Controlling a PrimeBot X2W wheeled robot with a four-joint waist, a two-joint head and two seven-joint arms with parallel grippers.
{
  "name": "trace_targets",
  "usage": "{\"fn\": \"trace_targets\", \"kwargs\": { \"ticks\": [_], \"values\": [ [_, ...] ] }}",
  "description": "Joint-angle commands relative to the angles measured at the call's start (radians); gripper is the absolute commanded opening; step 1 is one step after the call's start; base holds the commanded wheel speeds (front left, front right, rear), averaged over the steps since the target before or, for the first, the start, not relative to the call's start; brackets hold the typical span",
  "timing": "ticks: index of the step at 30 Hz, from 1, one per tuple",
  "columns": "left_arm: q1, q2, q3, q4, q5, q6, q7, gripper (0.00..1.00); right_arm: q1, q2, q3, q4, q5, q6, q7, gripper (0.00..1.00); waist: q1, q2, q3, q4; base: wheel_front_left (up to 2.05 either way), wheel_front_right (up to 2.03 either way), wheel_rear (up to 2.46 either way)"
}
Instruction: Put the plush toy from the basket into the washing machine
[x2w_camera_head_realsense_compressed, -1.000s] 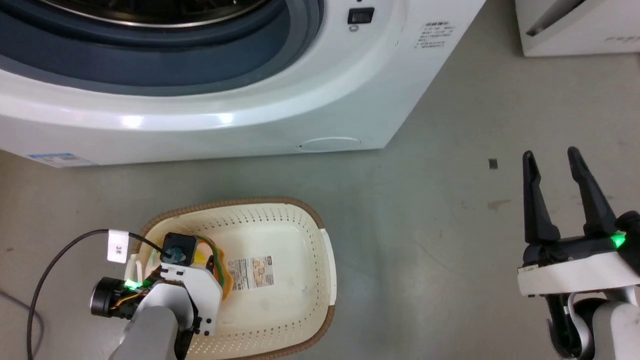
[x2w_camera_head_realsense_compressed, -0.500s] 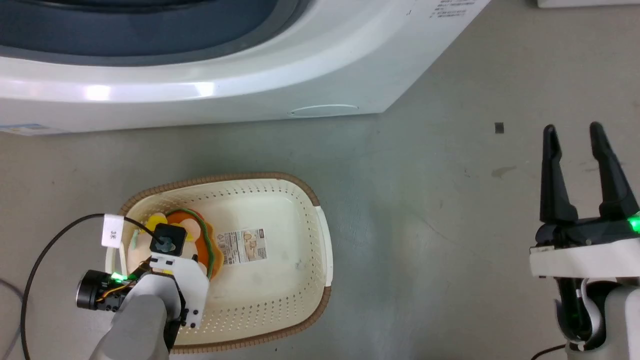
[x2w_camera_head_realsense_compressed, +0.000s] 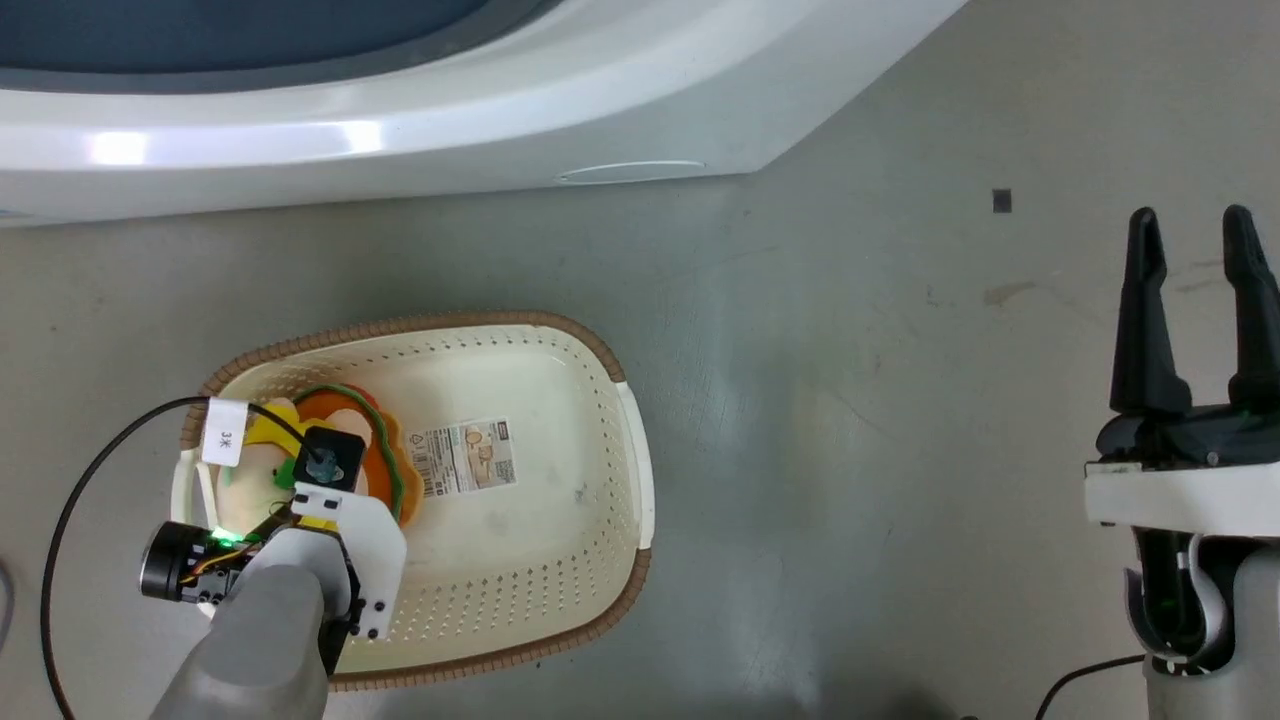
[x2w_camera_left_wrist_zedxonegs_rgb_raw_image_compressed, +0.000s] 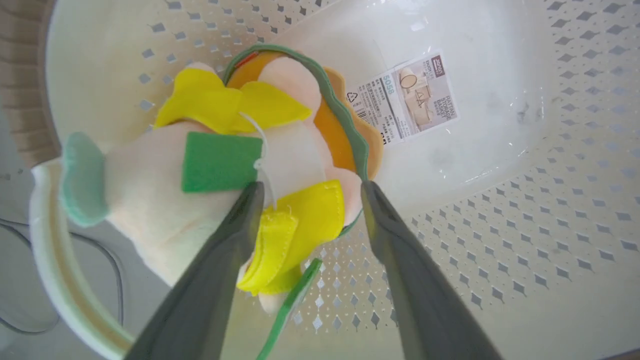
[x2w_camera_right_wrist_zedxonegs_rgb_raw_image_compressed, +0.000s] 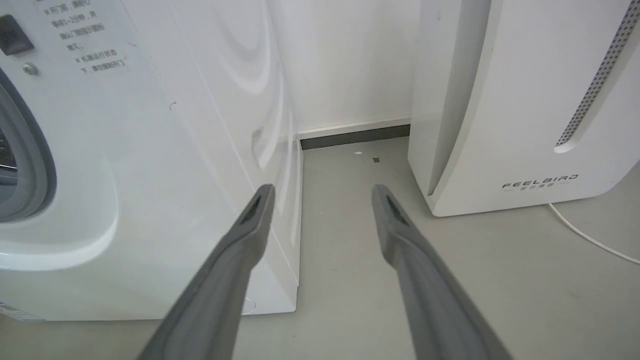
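The plush toy (x2w_camera_head_realsense_compressed: 372, 448) lies at the left end of the cream basket (x2w_camera_head_realsense_compressed: 470, 322), leaning on its wall. In the left wrist view the toy (x2w_camera_left_wrist_zedxonegs_rgb_raw_image_compressed: 160, 205) shows yellow flaps, a green tag and an orange, green-edged part. My left gripper (x2w_camera_left_wrist_zedxonegs_rgb_raw_image_compressed: 310, 187) reaches down into the basket (x2w_camera_left_wrist_zedxonegs_rgb_raw_image_compressed: 500, 225), open, with a yellow flap of the toy between its fingers. From the head, my left wrist (x2w_camera_head_realsense_compressed: 325, 470) covers the fingertips. My right gripper (x2w_camera_head_realsense_compressed: 1190, 220) hangs open over the floor at the right, holding nothing. The washing machine (x2w_camera_head_realsense_compressed: 400, 140) spans the top.
A black cable (x2w_camera_head_realsense_compressed: 60, 520) with a white tag loops left of the basket. A paper label (x2w_camera_head_realsense_compressed: 460, 458) is stuck on the basket's bottom. The right wrist view has the washer's side (x2w_camera_right_wrist_zedxonegs_rgb_raw_image_compressed: 150, 150) on the left and the white FEELBIRD appliance (x2w_camera_right_wrist_zedxonegs_rgb_raw_image_compressed: 525, 100) on the right, grey floor between.
The head camera has tilted down, so the washer slid up the view. More of the plush toy now shows beside my left wrist. The right gripper stays open.
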Motion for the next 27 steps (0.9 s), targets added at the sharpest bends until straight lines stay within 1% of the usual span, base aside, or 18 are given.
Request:
{"fn": "trace_targets", "kwargs": {
  "ticks": [1,3,4,5,6,7,12,18,22,27],
  "values": [
    [-0.024,0.010,-0.007,0.022,-0.005,-0.001,-0.004,1.00,-0.023,0.000,-0.005,-0.008,0.008,-0.001,-0.012,1.00,-0.0001,0.0000,0.007,-0.002,0.00,0.00,0.00],
    [-0.036,0.011,-0.017,0.042,-0.008,-0.001,-0.004,1.00,-0.028,0.000,-0.009,-0.009,0.014,-0.001,-0.016,1.00,-0.0001,0.0000,0.017,-0.004,0.00,0.00,0.00],
    [-0.042,0.013,-0.021,0.052,-0.009,-0.002,-0.003,0.88,-0.032,0.000,-0.011,-0.010,0.016,-0.001,-0.018,1.00,-0.0001,0.0000,0.023,-0.005,0.00,0.00,0.00],
    [-0.048,0.014,-0.027,0.063,-0.010,-0.005,-0.005,0.43,-0.035,0.000,-0.013,-0.010,0.019,-0.001,-0.020,1.00,-0.0001,0.0000,0.028,-0.006,0.00,0.00,0.00],
    [-0.055,0.016,-0.030,0.073,-0.013,-0.005,-0.009,0.09,-0.038,0.000,-0.015,-0.011,0.021,-0.001,-0.022,1.00,-0.0001,0.0000,0.033,-0.007,0.00,0.00,0.00],
    [-0.061,0.017,-0.033,0.083,-0.015,-0.005,-0.010,0.00,-0.041,0.000,-0.017,-0.012,0.024,-0.001,-0.024,1.00,-0.0001,0.0000,0.038,-0.008,0.00,0.00,0.00],
    [-0.087,0.019,-0.053,0.135,-0.028,-0.008,-0.004,0.00,-0.053,0.000,-0.029,-0.015,0.039,-0.001,-0.035,1.00,-0.0001,0.0000,0.054,-0.011,0.00,0.00,0.00],
    [-0.115,0.012,-0.082,0.196,-0.040,-0.017,-0.039,0.00,-0.058,0.000,-0.041,-0.015,0.049,-0.001,-0.047,1.00,-0.0001,0.0000,0.047,-0.011,0.00,0.00,0.00],
    [-0.123,0.002,-0.104,0.237,-0.048,-0.026,-0.063,0.00,-0.050,0.000,-0.051,-0.003,0.053,-0.001,-0.055,1.00,-0.0001,0.0000,0.017,-0.007,0.00,0.00,0.00],
    [-0.093,-0.023,-0.112,0.237,-0.058,-0.042,-0.108,0.00,-0.012,0.000,-0.061,0.023,0.043,-0.001,-0.055,1.00,-0.0001,0.0000,-0.065,0.012,0.00,0.00,0.00]
  ]
}}
